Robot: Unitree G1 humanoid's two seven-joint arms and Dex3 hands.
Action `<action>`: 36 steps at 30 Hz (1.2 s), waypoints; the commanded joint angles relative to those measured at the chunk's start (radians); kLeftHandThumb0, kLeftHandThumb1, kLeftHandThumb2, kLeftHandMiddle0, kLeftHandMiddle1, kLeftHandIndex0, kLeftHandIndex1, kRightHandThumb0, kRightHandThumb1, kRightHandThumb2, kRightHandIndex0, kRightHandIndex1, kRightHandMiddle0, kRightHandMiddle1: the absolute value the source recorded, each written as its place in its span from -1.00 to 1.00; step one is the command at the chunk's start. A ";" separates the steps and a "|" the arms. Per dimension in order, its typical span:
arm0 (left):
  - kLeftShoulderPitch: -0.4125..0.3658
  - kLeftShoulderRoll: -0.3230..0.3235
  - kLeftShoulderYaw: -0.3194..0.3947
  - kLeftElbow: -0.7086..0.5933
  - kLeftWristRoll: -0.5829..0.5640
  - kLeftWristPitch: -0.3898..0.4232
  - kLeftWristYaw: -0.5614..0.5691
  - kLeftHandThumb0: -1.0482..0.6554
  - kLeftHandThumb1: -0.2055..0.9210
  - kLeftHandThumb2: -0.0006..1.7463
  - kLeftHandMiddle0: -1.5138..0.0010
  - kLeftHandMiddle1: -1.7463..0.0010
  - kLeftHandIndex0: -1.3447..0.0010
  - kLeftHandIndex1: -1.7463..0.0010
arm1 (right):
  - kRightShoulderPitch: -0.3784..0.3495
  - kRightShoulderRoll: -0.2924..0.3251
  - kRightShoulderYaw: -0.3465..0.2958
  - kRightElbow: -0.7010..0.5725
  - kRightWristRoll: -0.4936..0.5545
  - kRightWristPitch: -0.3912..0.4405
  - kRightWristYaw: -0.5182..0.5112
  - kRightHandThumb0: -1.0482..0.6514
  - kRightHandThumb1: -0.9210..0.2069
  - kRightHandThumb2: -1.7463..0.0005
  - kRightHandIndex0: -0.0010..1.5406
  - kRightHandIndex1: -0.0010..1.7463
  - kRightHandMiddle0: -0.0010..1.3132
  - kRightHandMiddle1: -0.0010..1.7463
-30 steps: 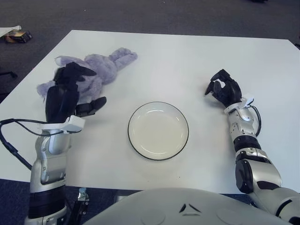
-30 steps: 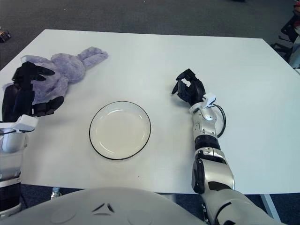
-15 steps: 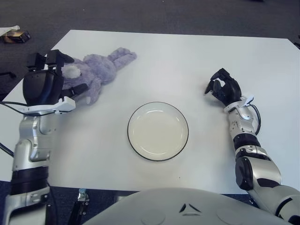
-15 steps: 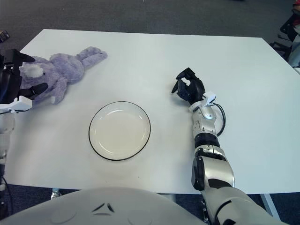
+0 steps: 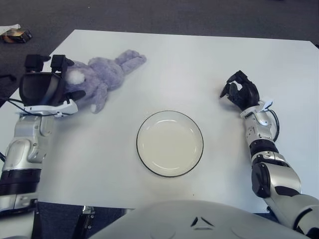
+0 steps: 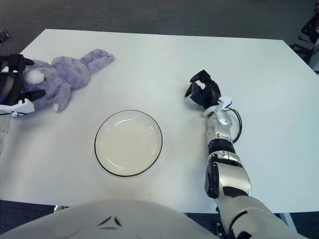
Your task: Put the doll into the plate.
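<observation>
At the far left of the white counter, the robot's left hand sits against the near end of the purple doll, a plush rabbit lying on its side with its long ears pointing to the right and away. The dark fingers reach onto the plush by its white tail, but they are open and have not closed on it. The doll lies flat on the counter, well apart from the plate, which stands bare near the middle, to the right of the doll and nearer the robot. The right hand shows to the right of the plate, fingers curled inward and holding nothing. The step in hand appears to be the grasp itself, with the task barely begun. Next, the left hand would need a firm hold on the soft body, a lift clear of the counter, and a carry rightward and nearer to set the doll inside the plate's dark rim.
</observation>
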State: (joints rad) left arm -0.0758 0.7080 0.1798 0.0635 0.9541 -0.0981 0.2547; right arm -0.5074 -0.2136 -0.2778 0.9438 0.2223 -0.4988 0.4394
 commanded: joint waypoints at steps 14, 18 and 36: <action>-0.106 0.061 -0.097 0.125 -0.017 0.062 -0.010 -0.89 0.88 -0.41 1.00 0.43 1.00 -0.02 | 0.072 0.035 0.001 0.117 -0.002 0.035 -0.018 -0.23 -0.51 -0.03 0.05 0.86 -0.45 1.00; -0.116 0.075 -0.113 0.143 -0.023 0.069 -0.025 -0.94 0.98 -0.46 1.00 0.52 1.00 0.09 | 0.070 0.034 0.001 0.122 -0.003 0.030 -0.021 -0.23 -0.50 -0.04 0.05 0.87 -0.44 1.00; -0.080 0.158 -0.131 0.059 -0.166 0.069 -0.315 -1.00 1.00 -0.29 1.00 0.99 1.00 0.98 | 0.065 0.032 -0.006 0.135 0.007 0.024 0.000 -0.23 -0.48 -0.06 0.05 0.87 -0.43 1.00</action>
State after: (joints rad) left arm -0.1731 0.8345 0.0555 0.1469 0.8219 -0.0279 0.0122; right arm -0.5340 -0.2190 -0.2841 0.9975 0.2226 -0.5192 0.4376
